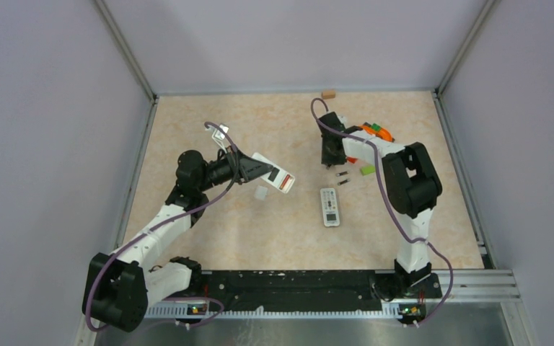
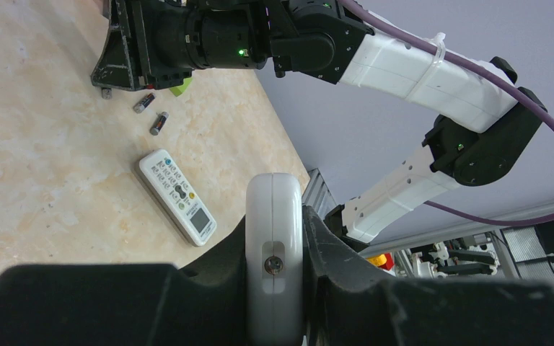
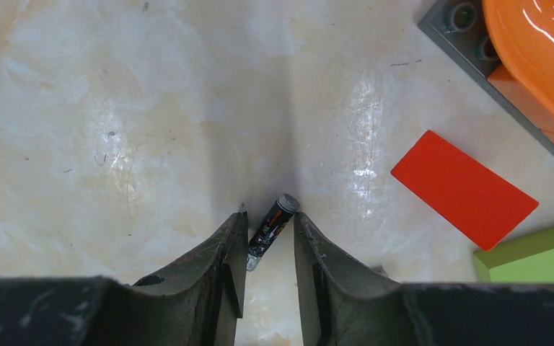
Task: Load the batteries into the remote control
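Batteries [image 1: 342, 174], slim dark cylinders: two lie at one o'clock of the white rectangular remote [image 1: 330, 207] resting flat on the beige marbled table [image 1: 209, 231]. A third battery [image 3: 273, 225] lies slanted between my right gripper [image 3: 269, 216] fingers, which stand apart either side. Whether they pinch it I cannot tell. A flat red block [image 3: 464, 189] sits at its three o'clock. My left gripper [image 2: 275, 238] is clenched on a second white remote with a red label [image 1: 280, 177].

Held remote [image 2: 275, 231] edge-on, its face out of sight; orange piece [image 3: 541, 58] and green block [image 3: 537, 256] partly off-frame.
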